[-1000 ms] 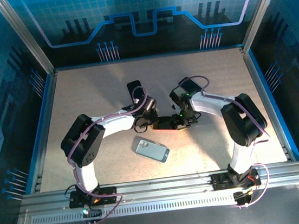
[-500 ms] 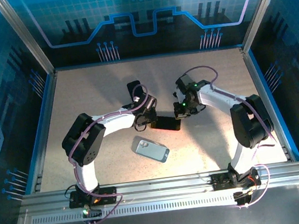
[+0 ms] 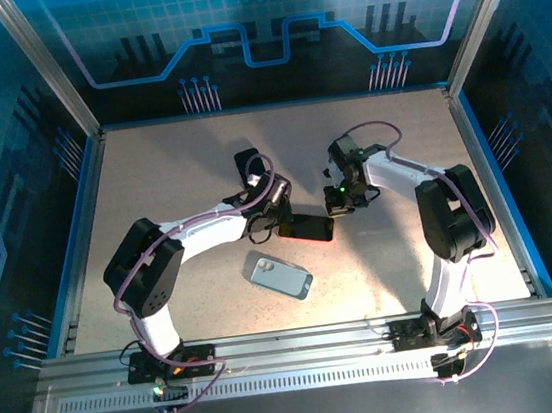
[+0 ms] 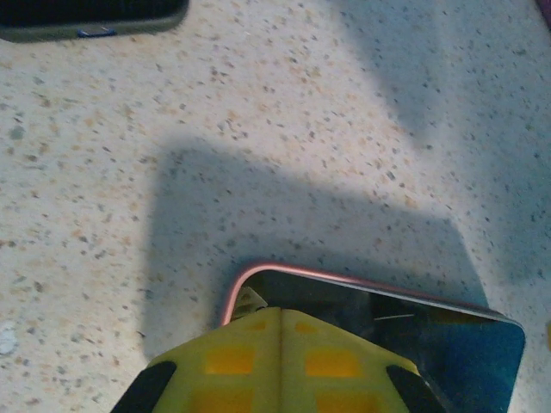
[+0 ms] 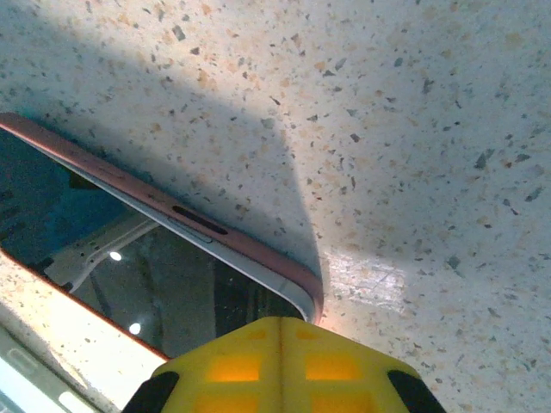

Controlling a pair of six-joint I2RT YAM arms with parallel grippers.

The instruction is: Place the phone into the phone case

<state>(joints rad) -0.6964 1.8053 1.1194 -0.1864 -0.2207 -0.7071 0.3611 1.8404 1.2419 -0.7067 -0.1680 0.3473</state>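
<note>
A dark-screened phone (image 3: 307,228) lies flat mid-table inside the pink rim of the phone case (image 3: 331,231). In the right wrist view the phone's (image 5: 129,275) silver frame sits within the pink case rim (image 5: 258,251) at one corner. My right gripper (image 5: 281,320) is shut, its tip over that corner. My left gripper (image 4: 281,311) is also shut. Its tip rests at the opposite corner of the phone (image 4: 413,331), where the pink case rim (image 4: 234,288) curves round. Seen from above, the left gripper (image 3: 280,228) and right gripper (image 3: 334,215) stand at the phone's two ends.
A grey-blue slab with a camera cutout (image 3: 280,275) lies near the phone, toward the arm bases. A dark object with a grey-green edge (image 4: 86,17) shows at the top left of the left wrist view. Metal frame posts and blue walls border the table (image 3: 151,171).
My right gripper has pulled back a little at the phone's right end. The left arm's elbow has swung left and lower. Both grippers stayed shut.
</note>
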